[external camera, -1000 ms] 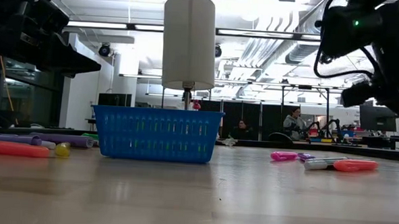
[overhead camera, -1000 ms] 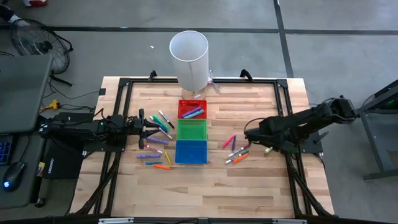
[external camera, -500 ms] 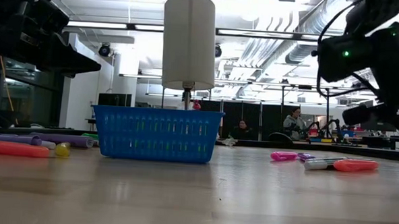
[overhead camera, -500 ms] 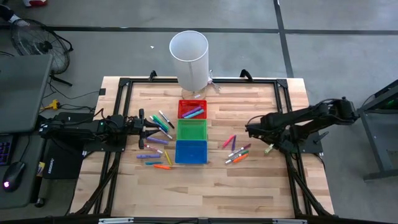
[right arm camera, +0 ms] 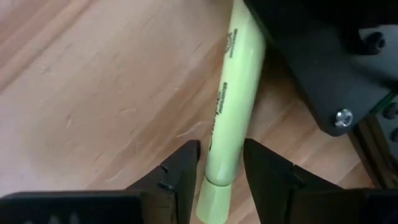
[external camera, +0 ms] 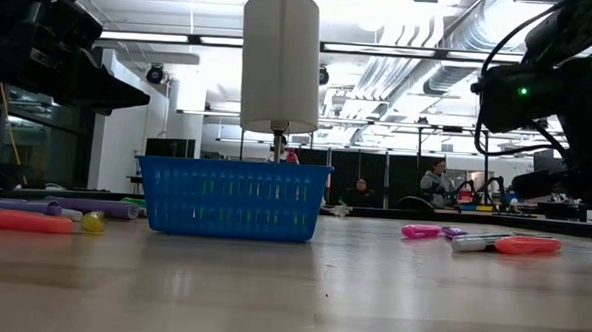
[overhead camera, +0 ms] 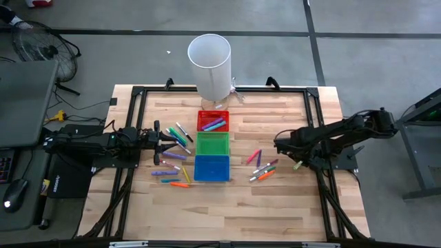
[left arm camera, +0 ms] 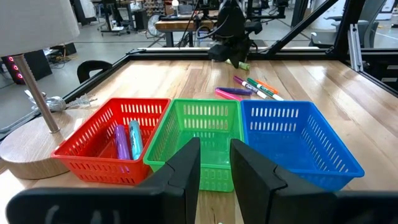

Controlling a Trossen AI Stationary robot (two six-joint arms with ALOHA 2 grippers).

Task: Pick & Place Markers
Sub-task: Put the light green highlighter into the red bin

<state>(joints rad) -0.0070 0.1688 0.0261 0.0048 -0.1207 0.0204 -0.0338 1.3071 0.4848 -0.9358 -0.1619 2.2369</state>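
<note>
A yellow-green marker (right arm camera: 233, 112) (overhead camera: 297, 166) lies flat on the wood at the table's right, close to the right arm's mount. My right gripper (right arm camera: 221, 148) (overhead camera: 302, 159) points down over it, open. One finger stands on either side of the marker's cap end, and a thin gap shows on each side. More markers lie right of the bins (overhead camera: 262, 167) and left of them (overhead camera: 172, 148). My left gripper (left arm camera: 215, 165) (overhead camera: 160, 138) waits level at the table's left, open and holding nothing.
Red (overhead camera: 213, 121), green (overhead camera: 212, 143) and blue (overhead camera: 211, 167) bins stand in a row at the table's middle. The red one holds a purple and a blue marker (left arm camera: 124, 140). A white-shaded lamp (overhead camera: 209, 65) stands at the far edge. The arm's black mount (right arm camera: 329, 74) lies beside the yellow-green marker.
My right gripper has come down toward the table over the yellow-green marker, its fingers still apart. The marker has stayed where it was.
</note>
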